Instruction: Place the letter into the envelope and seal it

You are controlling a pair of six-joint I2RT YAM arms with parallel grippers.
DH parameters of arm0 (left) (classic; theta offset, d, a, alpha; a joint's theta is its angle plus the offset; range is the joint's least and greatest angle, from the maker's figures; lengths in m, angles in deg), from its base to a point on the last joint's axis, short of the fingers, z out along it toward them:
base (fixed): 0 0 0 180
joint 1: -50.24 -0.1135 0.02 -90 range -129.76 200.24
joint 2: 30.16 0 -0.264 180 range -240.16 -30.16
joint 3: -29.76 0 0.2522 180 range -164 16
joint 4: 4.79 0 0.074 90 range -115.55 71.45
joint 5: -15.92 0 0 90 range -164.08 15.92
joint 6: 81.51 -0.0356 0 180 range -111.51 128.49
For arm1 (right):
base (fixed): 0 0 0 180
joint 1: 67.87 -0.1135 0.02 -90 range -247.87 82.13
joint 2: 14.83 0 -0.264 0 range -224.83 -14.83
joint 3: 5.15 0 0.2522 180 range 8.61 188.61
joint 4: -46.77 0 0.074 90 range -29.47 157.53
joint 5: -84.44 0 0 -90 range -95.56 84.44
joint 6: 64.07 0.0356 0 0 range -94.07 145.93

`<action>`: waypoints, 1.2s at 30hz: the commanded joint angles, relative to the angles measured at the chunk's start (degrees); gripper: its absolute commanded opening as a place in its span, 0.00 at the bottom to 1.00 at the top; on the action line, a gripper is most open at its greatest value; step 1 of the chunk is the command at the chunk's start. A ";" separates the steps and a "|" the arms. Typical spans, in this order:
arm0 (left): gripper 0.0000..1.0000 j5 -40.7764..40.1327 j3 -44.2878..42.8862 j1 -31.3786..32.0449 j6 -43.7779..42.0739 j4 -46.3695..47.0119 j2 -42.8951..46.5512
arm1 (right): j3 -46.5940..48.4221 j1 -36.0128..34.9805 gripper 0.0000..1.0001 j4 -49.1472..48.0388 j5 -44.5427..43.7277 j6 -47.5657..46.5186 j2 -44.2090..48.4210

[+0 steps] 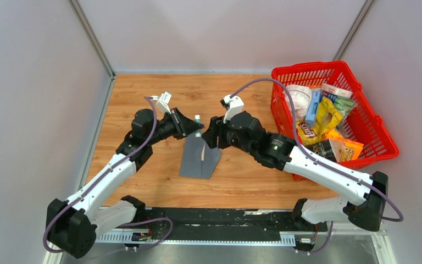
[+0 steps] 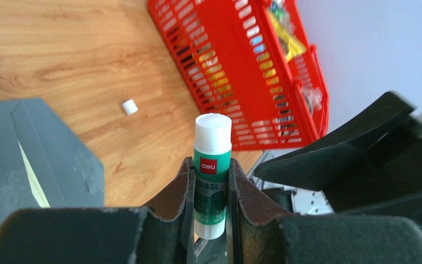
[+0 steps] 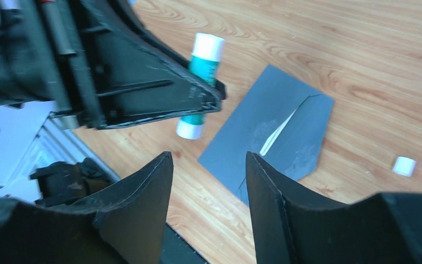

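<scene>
Seen from above, the dark envelope (image 1: 196,162) lies flat on the table (image 1: 143,93) between the arms, with a thin pale strip of the letter (image 1: 203,153) showing along its flap. The left gripper (image 1: 196,125) pinches a green glue stick (image 1: 197,119) over the envelope's far end, facing the right gripper (image 1: 211,136). A red basket (image 1: 307,69) of packets stands to the right. The left wrist view shows the stick clamped between both fingers, white end outward. The right wrist view shows its gripper spread and empty above the envelope, with a small white piece (image 3: 404,165) lying apart on the table.
</scene>
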 commanded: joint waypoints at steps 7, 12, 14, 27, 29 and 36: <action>0.00 -12.54 -7.52 0.80 5.63 -6.56 5.71 | 9.36 -3.59 0.53 -1.63 -13.56 -7.92 -7.94; 0.00 -15.19 -9.81 0.80 4.13 -13.23 6.42 | 11.12 -4.73 0.54 -2.51 -13.12 -8.62 -8.74; 0.00 -15.37 -10.08 0.80 4.04 -13.59 6.59 | 11.91 -5.35 0.54 -2.68 -13.12 -9.67 -9.18; 0.00 -15.28 -13.07 0.80 3.60 -17.20 7.21 | 18.24 -7.37 0.55 -1.10 -15.93 -13.10 -16.38; 0.00 -14.32 -13.07 0.89 3.69 -17.03 7.30 | 19.03 -7.37 0.55 -1.28 -18.20 -13.63 -17.43; 0.00 -13.26 -11.57 0.89 3.08 -18.61 8.79 | 19.82 -4.83 0.49 -2.51 -19.98 -13.72 -17.53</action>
